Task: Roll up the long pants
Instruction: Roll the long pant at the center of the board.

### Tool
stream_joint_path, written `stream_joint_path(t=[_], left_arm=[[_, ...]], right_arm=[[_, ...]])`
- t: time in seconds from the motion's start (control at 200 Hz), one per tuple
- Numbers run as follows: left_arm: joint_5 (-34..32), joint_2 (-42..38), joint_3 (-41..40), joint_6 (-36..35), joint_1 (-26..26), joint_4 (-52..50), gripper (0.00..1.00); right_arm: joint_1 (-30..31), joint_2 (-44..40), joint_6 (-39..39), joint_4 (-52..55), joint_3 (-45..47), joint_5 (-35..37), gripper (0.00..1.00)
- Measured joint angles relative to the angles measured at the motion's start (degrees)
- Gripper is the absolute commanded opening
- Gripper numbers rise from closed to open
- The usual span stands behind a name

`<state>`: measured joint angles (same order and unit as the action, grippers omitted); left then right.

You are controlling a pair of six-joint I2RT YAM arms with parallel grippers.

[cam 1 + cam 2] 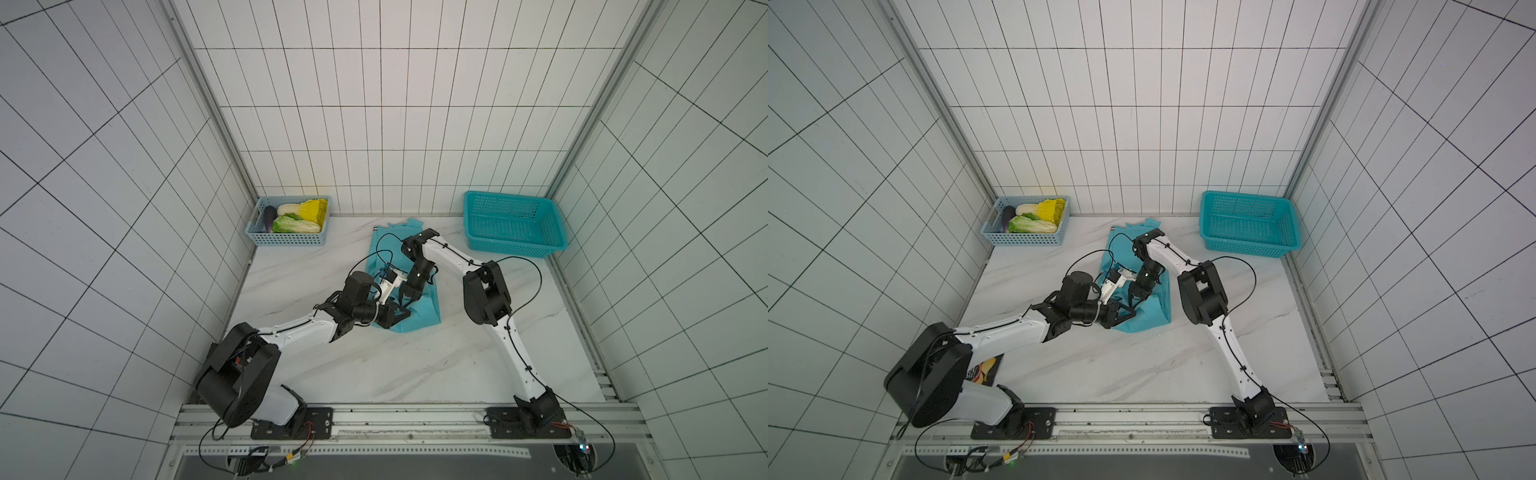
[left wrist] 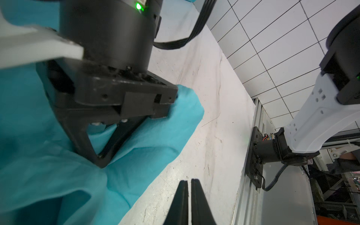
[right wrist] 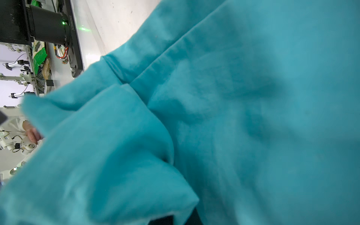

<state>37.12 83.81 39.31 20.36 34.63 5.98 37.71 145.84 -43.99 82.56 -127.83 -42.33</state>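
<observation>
Marble tabletop [image 1: 415, 365] — soft teal long pants [image 1: 424, 316] crumpled; right gripper [image 2: 100, 162] closed against them, left gripper [image 2: 189, 182] closed, empty.

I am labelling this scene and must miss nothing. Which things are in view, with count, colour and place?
teal-blue cloth long pants: 1, teal-blue, middle of table
pale blue slotted plastic basket: 1, pale blue, far left corner
napa cabbages: 2, green-white and yellow-white, inside that basket
purple eggplant: 1, purple, same basket
teal plastic mesh basket: 1, teal, far right corner, empty
white marble table: 1, white, under everything
left arm: 1, black and white, jaws shut and empty beside the pants
right arm: 1, black and white, jaws shut on the pants
</observation>
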Motion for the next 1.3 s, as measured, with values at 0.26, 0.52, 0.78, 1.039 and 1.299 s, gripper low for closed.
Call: stream_joint_path(t=[0.26,0.52,0.78,1.039,1.299], left_arm=[[-7.9,2.9,2.6,-0.5,-2.4,-2.7,0.04],[-12.6,12.6,7.9,-0.5,-7.6,-7.9,0.0],[-14.1,12.1,5.8,0.0,-8.9,-9.8,0.0],[-13.3,11.4,5.5,0.3,-9.9,-10.0,0.0],[-10.0,12.3,5.5,0.4,-12.9,-9.7,0.0]], right_arm=[[-1.5,0.0,0.3,-0.5,0.0,-1.8,0.19],[-2.1,0.0,2.3,-3.1,0.6,-2.6,0.5],[-7.1,-14.0,14.6,-17.4,14.6,4.7,0.87],[12.5,-64.0,16.2,-51.7,59.3,36.7,0.98],[33.4,-58.8,11.7,-76.8,83.5,55.2,0.97]])
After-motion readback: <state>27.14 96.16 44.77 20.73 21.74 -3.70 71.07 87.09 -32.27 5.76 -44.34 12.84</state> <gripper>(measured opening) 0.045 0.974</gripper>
